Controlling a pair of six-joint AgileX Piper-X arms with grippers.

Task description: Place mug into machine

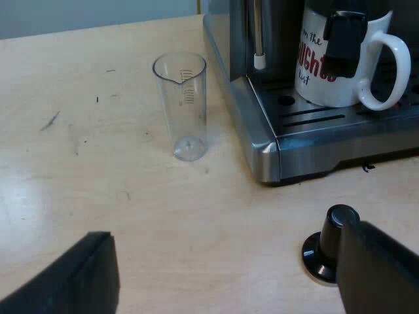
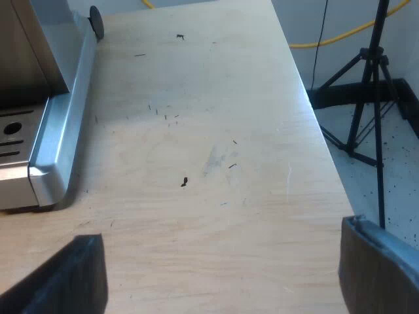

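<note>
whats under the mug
The mug stands on the slotted metal drip tray of the espresso machine. The part of the tray directly beneath its base is covered, so whether anything lies there cannot be seen.

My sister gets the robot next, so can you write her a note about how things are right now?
Left gripper: open, empty, low over the table, near the tamper.
Right gripper: open, empty, over the table beside the corner of the machine.
Mug: upright on the machine's drip tray.
Measuring glass: upright on the table beside the machine.
Done: the mug looks placed.
Left: probably nothing, maybe check that it sits steady.
</note>
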